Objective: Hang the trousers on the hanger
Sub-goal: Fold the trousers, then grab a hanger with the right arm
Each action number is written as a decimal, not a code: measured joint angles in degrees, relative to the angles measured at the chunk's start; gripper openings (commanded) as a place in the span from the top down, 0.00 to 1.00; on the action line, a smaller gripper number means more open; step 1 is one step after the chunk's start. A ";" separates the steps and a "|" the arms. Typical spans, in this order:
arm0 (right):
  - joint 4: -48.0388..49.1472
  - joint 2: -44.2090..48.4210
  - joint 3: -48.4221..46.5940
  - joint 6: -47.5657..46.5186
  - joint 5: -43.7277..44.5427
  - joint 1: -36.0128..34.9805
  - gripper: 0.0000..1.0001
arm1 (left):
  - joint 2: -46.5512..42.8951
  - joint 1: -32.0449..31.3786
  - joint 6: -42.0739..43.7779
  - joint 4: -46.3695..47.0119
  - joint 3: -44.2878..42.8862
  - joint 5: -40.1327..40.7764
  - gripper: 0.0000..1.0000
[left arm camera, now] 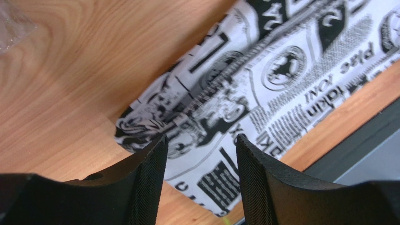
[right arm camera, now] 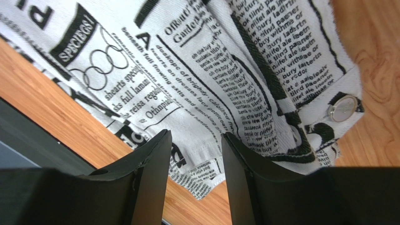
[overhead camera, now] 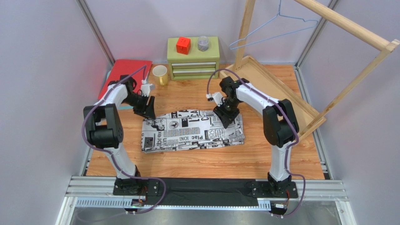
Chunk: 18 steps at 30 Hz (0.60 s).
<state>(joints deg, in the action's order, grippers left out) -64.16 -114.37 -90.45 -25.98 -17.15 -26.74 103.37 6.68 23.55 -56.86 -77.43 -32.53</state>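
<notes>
Below the left gripper [left arm camera: 201, 143], trousers [left arm camera: 263, 93]

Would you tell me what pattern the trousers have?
The trousers are white with black newspaper print, clearest in the right wrist view.

- Table [overhead camera: 197, 161]: light wood-grain top, lying under the left claw [overhead camera: 149, 108] and the right claw [overhead camera: 226, 117].
- Walls [overhead camera: 42, 56]: plain pale grey, standing beyond and outboard of both claws.
- Green drawer chest [overhead camera: 193, 63]: beyond and between the claws, carrying a red cube [overhead camera: 183, 45] and a clear jar [overhead camera: 203, 43].
- Yellow mug [overhead camera: 160, 74]: just beyond the left claw, beside a red board [overhead camera: 126, 70].
- Wooden rack frame [overhead camera: 347, 33]: right of the right claw, tilted.
- Light: even, with soft shadows.
</notes>
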 measured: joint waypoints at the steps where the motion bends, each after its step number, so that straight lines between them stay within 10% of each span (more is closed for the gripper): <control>1: 0.33 -0.33 0.59 -0.02 0.52 0.02 0.53 | 1.49 -0.15 -0.76 0.90 0.09 1.05 0.41; 8: 2.93 -3.08 3.08 0.02 2.58 0.46 0.53 | 4.42 -0.28 -3.72 5.84 3.10 11.45 0.47; 18: 5.05 15.10 5.46 1.70 -0.63 1.79 0.22 | -13.57 1.36 -4.90 6.38 4.46 8.72 0.00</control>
<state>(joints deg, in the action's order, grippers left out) -59.11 -99.26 -84.99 -24.27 -17.78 -24.95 89.80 8.03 18.65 -50.48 -72.97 -23.81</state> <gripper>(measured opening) 0.620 0.960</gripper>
